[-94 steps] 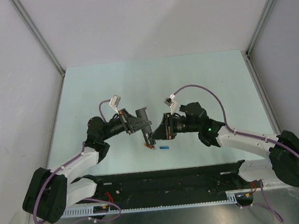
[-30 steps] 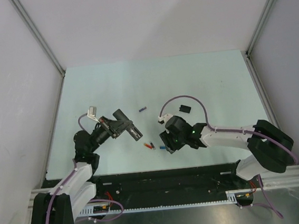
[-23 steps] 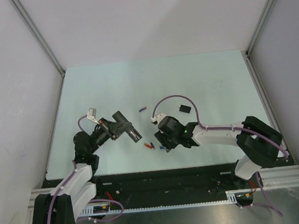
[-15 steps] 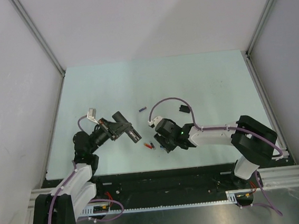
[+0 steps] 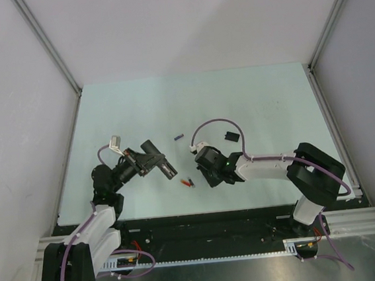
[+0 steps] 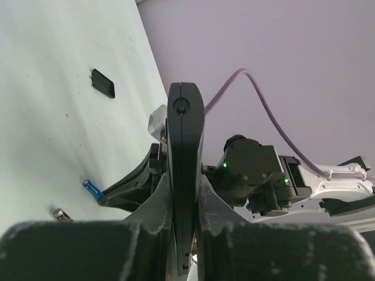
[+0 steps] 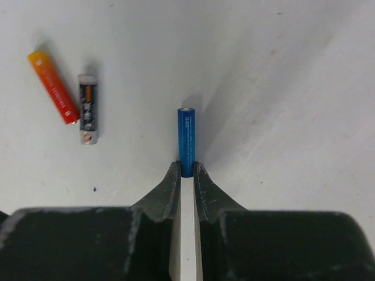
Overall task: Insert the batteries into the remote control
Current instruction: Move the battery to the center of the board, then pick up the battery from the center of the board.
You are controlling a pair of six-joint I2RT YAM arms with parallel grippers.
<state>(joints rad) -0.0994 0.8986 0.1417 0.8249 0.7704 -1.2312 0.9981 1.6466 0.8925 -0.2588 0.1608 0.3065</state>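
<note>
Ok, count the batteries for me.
4: blue one in the right claw; orange one and grey one side by side near it; bluish one farther back. Others may be hidden.

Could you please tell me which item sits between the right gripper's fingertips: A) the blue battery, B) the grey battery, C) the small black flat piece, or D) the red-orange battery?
A: the right gripper pinches one end of the blue battery, while the red-orange battery and grey battery lie apart from it.

Bright blue battery (image 7: pixel 187 140), orange-red battery (image 7: pixel 53 86), black-and-silver battery (image 7: pixel 88 109), black remote control (image 6: pixel 184 170), pale green table (image 5: pixel 257 100)
</note>
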